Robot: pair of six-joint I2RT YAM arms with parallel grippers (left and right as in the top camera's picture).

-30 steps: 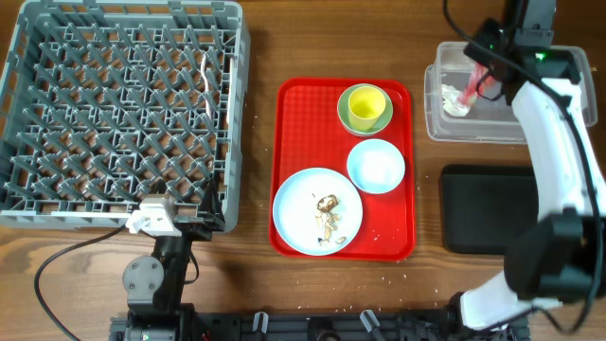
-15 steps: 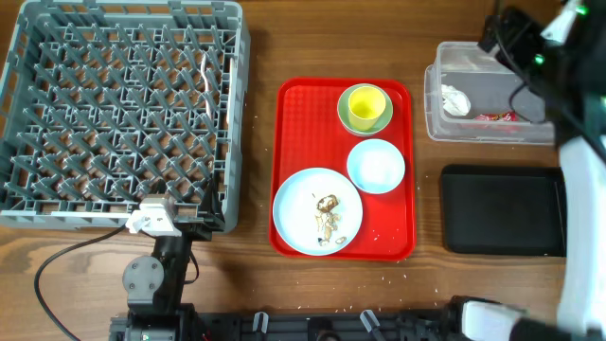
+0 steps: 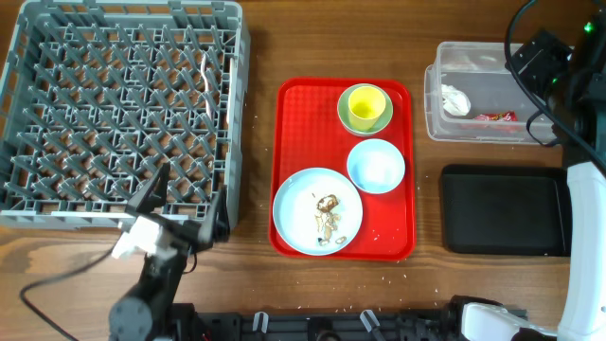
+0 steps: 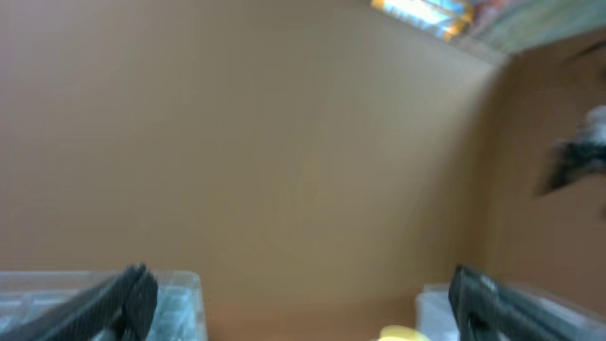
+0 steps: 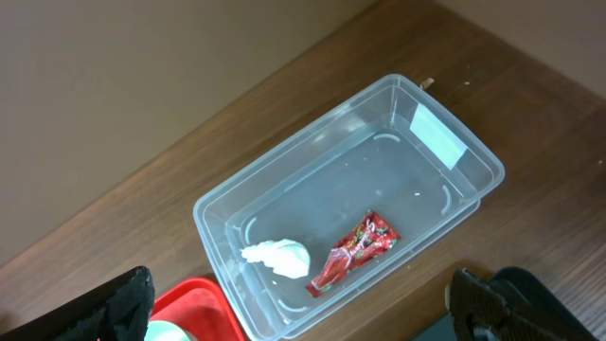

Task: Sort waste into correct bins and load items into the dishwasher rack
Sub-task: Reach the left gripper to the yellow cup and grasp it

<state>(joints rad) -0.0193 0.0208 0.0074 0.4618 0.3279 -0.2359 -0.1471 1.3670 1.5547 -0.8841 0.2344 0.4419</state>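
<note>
The clear tub [image 3: 483, 133] holds the crumpled white napkin [image 3: 456, 99] and the red wrapper [image 3: 494, 116]; both also show in the right wrist view, napkin [image 5: 277, 256] and wrapper [image 5: 355, 251]. My right gripper [image 5: 301, 308] is open and empty, high above the tub [image 5: 436, 204]. On the red tray [image 3: 294, 114] the yellow cup [image 3: 365, 104] sits in the green bowl [image 3: 347, 116], next to the light blue bowl [image 3: 376, 166] and the plate [image 3: 295, 213] with food scraps [image 3: 328, 213]. My left gripper [image 3: 185, 206] is open and empty at the front edge of the grey rack [image 3: 123, 104].
The black bin [image 3: 502, 210] lies in front of the tub, right of the tray. Pale crumbs [image 3: 402, 258] dot the wood near the tray's front right corner. The left wrist view is blurred: open fingers [image 4: 303, 303] and a yellow blob [image 4: 407, 333] at the bottom edge.
My right gripper let the red wrapper fall into the clear tub, then rose and drew back to the right. My left arm lifted and tilted at the rack's front edge.
</note>
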